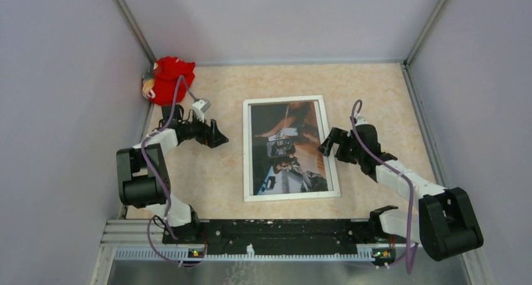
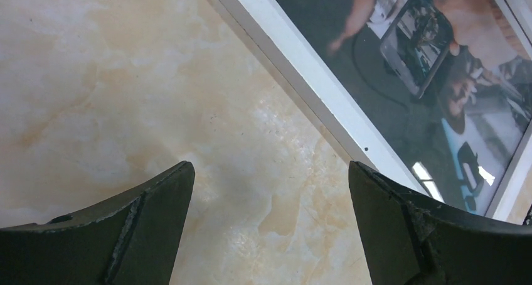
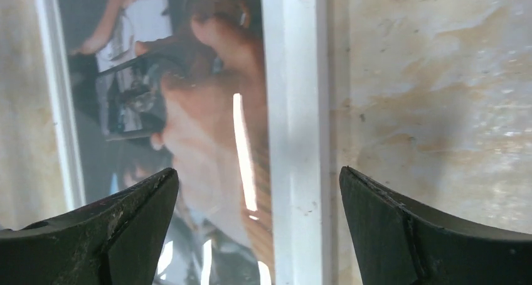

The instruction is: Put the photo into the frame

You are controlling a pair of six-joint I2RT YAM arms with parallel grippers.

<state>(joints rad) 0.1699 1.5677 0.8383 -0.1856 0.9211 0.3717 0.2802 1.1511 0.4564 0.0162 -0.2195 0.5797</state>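
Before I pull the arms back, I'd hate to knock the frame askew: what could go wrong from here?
The right fingers stand open, straddling the frame's right rail; a sideways pull could catch that rail and drag the frame and photo. The left fingers hang open close beside the left rail; swinging inward might nudge it.

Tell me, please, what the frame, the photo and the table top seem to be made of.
The frame: smooth matte white, painted wood or plastic, unclear which. The photo: glossy paper or glazing, given reflected streaks. The table top: marble-patterned beige, probably laminate.
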